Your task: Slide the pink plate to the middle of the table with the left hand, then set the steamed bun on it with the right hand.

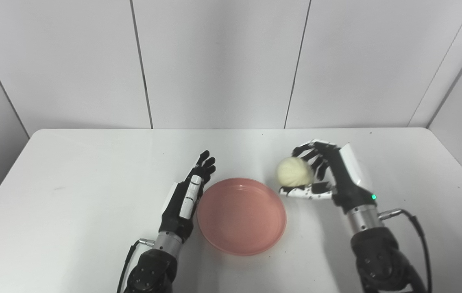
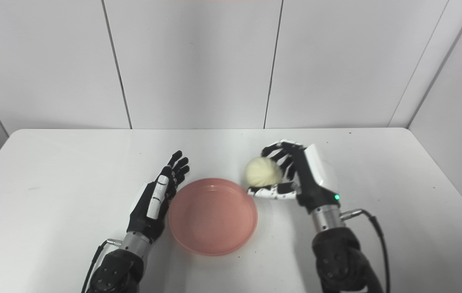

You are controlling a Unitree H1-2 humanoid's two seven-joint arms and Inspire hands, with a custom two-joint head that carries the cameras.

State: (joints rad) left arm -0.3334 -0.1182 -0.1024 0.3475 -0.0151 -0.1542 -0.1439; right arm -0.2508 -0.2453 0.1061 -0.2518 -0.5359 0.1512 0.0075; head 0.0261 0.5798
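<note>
- Bench (image 1: 92, 171): white, rounded far corners, white wall panels behind its far edge. You have two task items and two hands on it.
- Pink plate (image 1: 242, 215): round, shallow, empty. It sits near the middle of the bench between the side edges, towards the near edge. Being round, it has no long axis to line up with.
- Left hand (image 1: 186, 195): fingers straight and together, holding nothing, laid edge-on along the plate's left rim, touching it or just beside it; you cannot tell which. Fingertips point to the far edge.
- Steamed bun (image 1: 295, 171): pale, nearly round, pleated, so no useful long axis. It is just beyond the plate's far-right rim, not over the plate's well.
- Right hand (image 1: 320, 175): curled about the bun, thumb under it and fingers over its far side. It holds the bun; whether the bun is lifted clear of the bench you cannot tell.
- Key relation: the plate's centre lies to the left of the held bun and towards the near edge. Your left hand is the nearer one, and by my judgement the plate slide is done.
- Likely next need: carry the bun towards the left and near edges, over the rim, before you let go.
</note>
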